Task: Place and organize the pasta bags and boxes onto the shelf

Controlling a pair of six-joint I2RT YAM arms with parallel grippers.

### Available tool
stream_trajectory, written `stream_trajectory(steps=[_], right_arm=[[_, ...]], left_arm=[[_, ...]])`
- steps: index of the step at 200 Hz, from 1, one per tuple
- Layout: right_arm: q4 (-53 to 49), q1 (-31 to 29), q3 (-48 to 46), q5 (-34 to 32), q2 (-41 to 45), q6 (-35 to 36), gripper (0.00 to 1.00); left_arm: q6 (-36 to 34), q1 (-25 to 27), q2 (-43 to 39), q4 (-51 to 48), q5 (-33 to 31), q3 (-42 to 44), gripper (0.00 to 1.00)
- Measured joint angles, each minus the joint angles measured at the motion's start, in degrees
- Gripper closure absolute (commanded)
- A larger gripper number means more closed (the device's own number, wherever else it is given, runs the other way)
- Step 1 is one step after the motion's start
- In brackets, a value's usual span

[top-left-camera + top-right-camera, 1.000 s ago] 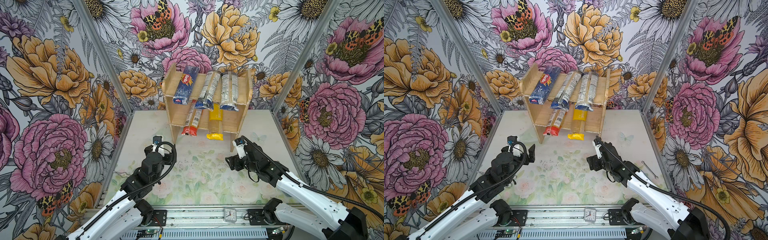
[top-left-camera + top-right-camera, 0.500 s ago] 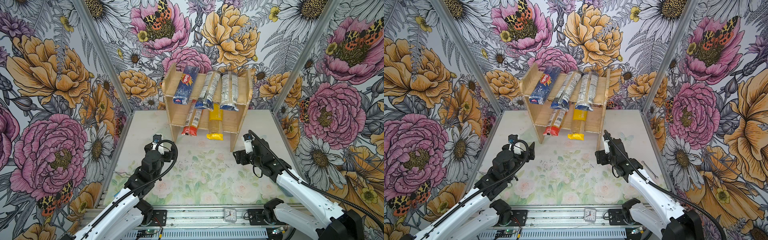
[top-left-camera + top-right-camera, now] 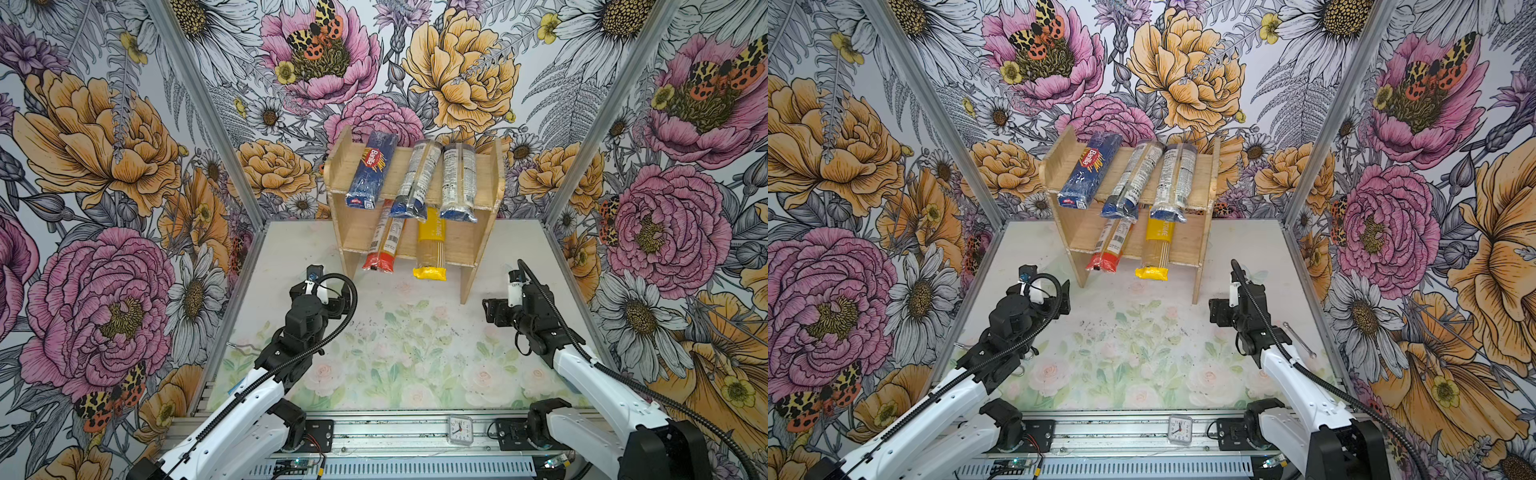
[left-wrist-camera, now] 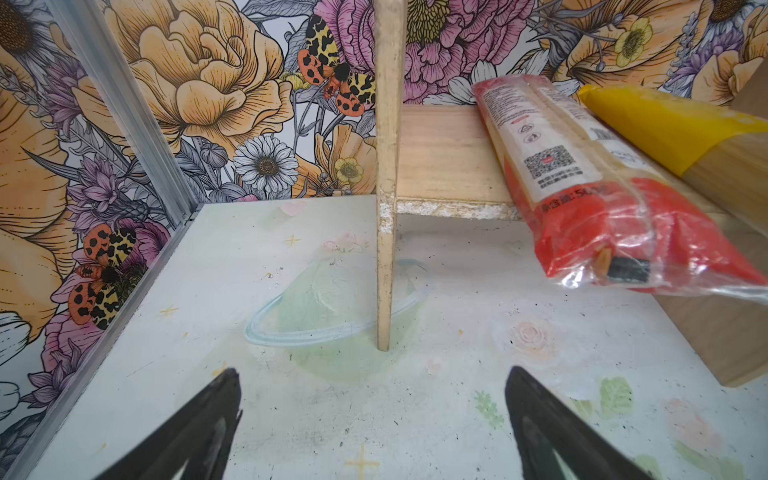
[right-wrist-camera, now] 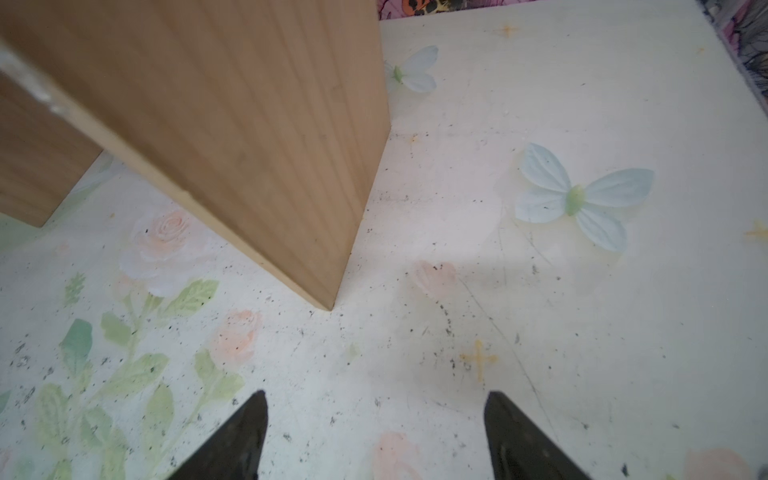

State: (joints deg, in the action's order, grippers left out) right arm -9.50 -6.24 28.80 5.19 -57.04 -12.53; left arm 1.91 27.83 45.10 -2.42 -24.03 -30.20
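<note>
Left claw (image 4: 372,386) hovers spread before shelf (image 4: 388,124); right claw (image 5: 376,403) likewise.

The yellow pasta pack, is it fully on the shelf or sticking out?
Sticking out: the yellow pasta pack overhangs the lower front of the shelf.

Floral wallpaper walls (image 3: 449,75) enclose three sides beyond small clock (image 3: 460,430); pale flower-print tabletop (image 3: 407,357) just behind clock; clock sits on aluminium rail (image 3: 374,432).

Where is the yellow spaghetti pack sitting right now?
In both top views the yellow pack lies on the lower tier of the shelf, just right of the red-ended pack, with its near end overhanging the front edge.
</note>
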Motion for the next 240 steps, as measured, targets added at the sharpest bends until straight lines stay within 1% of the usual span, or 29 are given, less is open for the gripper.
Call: stream_trajectory(steps=[24,69,117,175,240], right_arm=[[3.28,3.39,-0.13,0.87,-1.2,0.22,0.17],[6.99,5.95,-0.09,1.2,-5.51,1.64,0.17],[12.17,6.71,0.46,1.11,-10.95,3.87,0.16],[16.57,7.08,3.72,1.14,-17.75,6.47,0.17],[22.73,7.45,4.92,2.58,-24.79,7.72,0.17]], left_arm=[[-0.46,-0.92,0.98,1.03,0.59,0.0,0.01],[-0.66,-2.84,2.14,2.84,1.66,0.42,0.01],[-0.66,-6.05,4.0,4.83,3.78,0.7,0.01],[-0.68,-10.67,7.15,7.45,6.4,1.03,0.01],[-0.83,-17.2,9.55,11.63,8.63,2.82,0.01]])
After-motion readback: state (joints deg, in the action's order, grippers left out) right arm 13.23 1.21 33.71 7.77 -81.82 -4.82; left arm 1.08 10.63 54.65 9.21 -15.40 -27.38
